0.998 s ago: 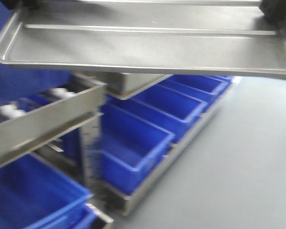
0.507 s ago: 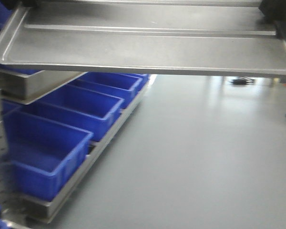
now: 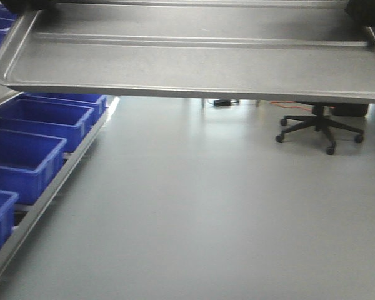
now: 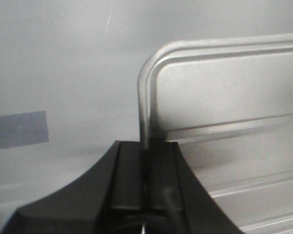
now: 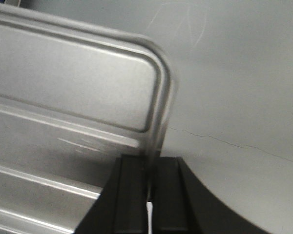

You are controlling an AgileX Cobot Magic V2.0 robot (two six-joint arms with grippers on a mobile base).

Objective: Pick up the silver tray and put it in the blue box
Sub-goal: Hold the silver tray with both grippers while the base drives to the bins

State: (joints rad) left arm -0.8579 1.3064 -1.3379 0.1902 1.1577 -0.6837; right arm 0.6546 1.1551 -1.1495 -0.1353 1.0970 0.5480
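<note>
My left gripper (image 4: 145,161) and right gripper (image 5: 149,170) pinch the end rims of the ridged silver tray (image 3: 187,56), with grey floor (image 3: 194,206) open beneath it.

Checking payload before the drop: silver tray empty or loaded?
Empty as far as shown: the silver tray has a bare ridged base in all three views.

Overhead: tray (image 3: 194,65); L: boxes (image 3: 19,184).
</note>
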